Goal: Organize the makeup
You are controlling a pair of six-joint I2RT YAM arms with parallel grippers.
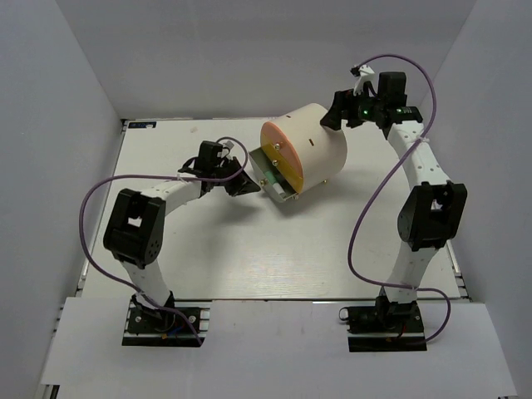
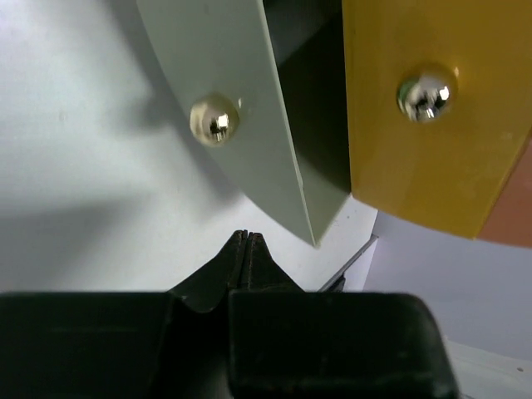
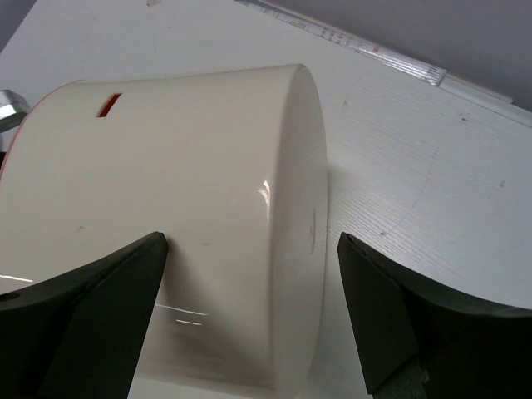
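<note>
Ready at the green drawer (image 2: 249,100)
Perhaps bracing it, the right gripper (image 3: 251,243) gapes astride the cream drum (image 3: 166,166); the left gripper (image 2: 247,249), pinched empty, faces the drawer just ahead.

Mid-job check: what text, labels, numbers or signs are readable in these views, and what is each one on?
Nothing can be read.
Blue sticker, far left corner of the table: too small to read.
Marked strip along the table edge: print blurred, unreadable.
Drum: no lettering shows, only a small orange mark.
</note>
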